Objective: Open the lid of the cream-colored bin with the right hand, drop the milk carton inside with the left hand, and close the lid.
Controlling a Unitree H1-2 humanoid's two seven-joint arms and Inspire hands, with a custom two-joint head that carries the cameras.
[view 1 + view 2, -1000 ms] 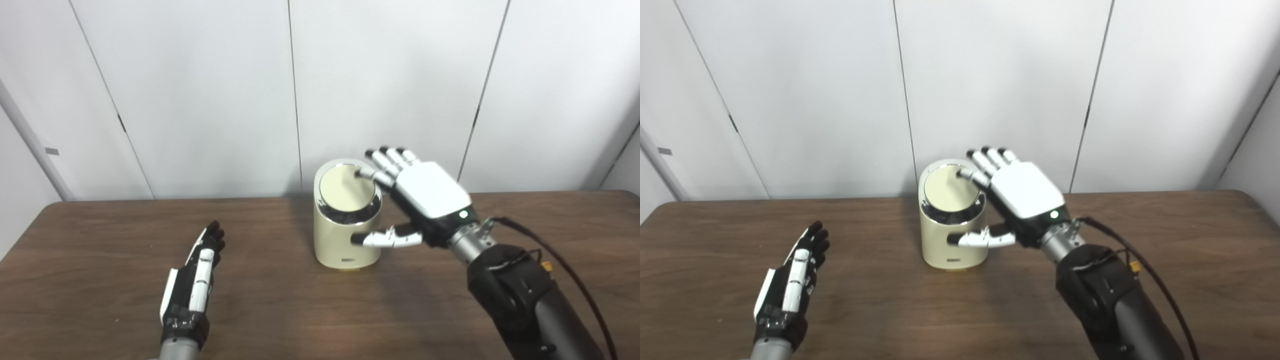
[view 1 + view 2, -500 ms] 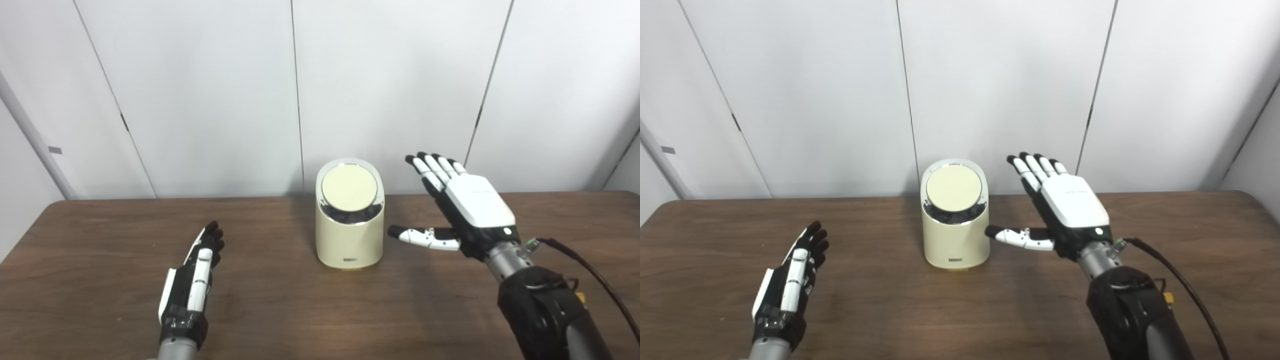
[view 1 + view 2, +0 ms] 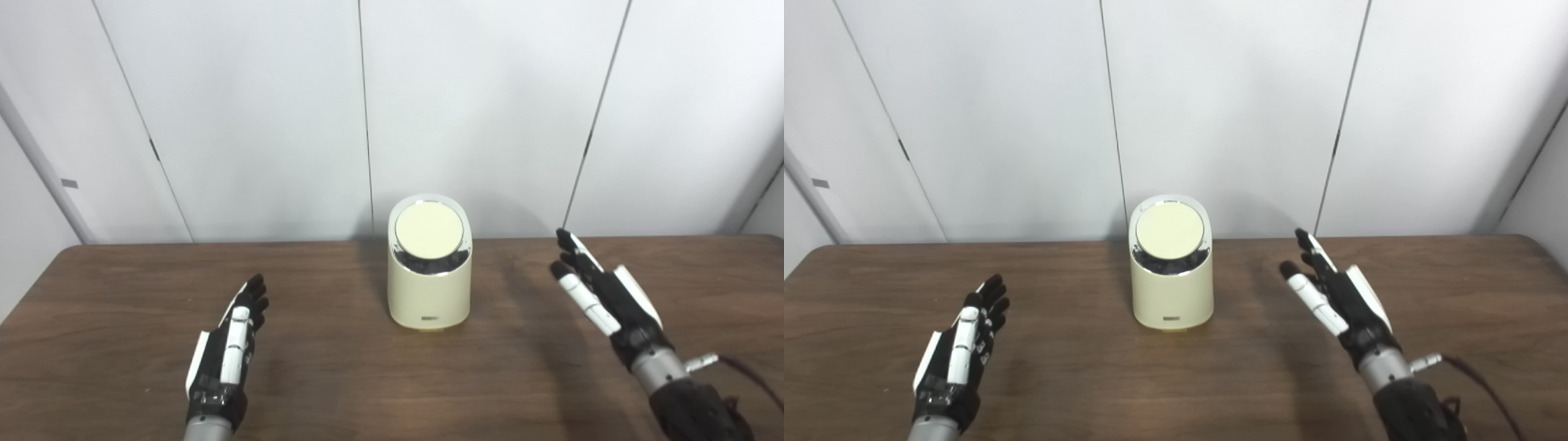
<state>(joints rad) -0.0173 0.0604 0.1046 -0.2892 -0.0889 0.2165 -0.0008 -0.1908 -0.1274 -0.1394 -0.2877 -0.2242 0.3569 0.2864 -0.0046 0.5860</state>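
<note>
Right hand [image 3: 606,294] empty, fingers straight and apart, edge-on, well right of bin [image 3: 429,288]. Left hand [image 3: 229,352] likewise empty and slack, well left of it. Bin upright mid-table [image 3: 343,367], near the far edge, lid [image 3: 429,225] flush and shut. No carton in sight, so presumably inside; task looks finished. Best now: keep both hands low, clear of the bin, no brush against the lid. Both views much alike; right eye alone shows more table to the right.
</note>
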